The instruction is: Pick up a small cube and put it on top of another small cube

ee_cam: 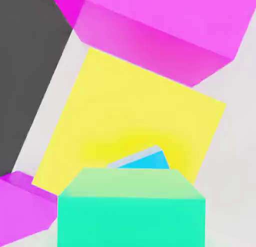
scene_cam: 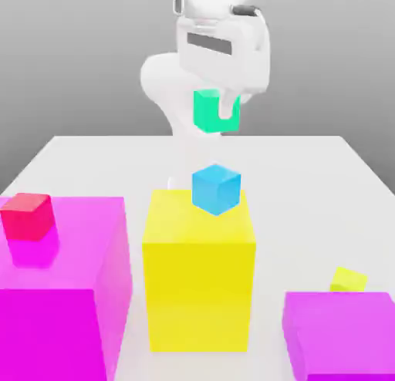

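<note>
The small teal-green cube (scene_cam: 207,111) hangs in the air, high above the table, with my gripper (scene_cam: 216,113) shut on it. A white finger (scene_cam: 227,108) crosses its front face. In the hand view the teal cube (ee_cam: 131,211) sits close to the camera. Below it, the light-blue small cube (scene_cam: 216,189) rests on the top of the big yellow block (scene_cam: 199,283), near that block's far edge. The hand view shows the blue cube (ee_cam: 145,161) just past the teal cube's edge, on the yellow block (ee_cam: 130,121).
A large magenta block (scene_cam: 65,295) at the exterior view's left carries a small red cube (scene_cam: 28,216). Another magenta block (scene_cam: 339,333) stands at the lower right, with a small yellow cube (scene_cam: 349,280) behind it. The white table (scene_cam: 308,187) ends at a grey backdrop.
</note>
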You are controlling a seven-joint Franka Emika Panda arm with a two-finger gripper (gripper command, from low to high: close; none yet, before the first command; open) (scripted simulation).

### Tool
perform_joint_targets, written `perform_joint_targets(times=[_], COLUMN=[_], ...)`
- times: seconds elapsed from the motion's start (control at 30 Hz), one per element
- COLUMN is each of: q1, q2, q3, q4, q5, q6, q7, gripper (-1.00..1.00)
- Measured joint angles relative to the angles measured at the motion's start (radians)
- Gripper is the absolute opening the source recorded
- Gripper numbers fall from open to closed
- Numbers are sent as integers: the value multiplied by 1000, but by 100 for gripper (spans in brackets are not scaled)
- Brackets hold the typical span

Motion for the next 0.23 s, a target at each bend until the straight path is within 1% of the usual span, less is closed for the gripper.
perform_joint_targets(times=[0.03, 0.07, 0.23], q1=[2, 3, 3], q2=[12, 23, 23], q3=[5, 11, 11], q4=[-30, -56, -56], q5=[5, 10, 10], q6=[40, 75, 75], q7=[-2, -3, -3], gripper=[-100, 100, 100])
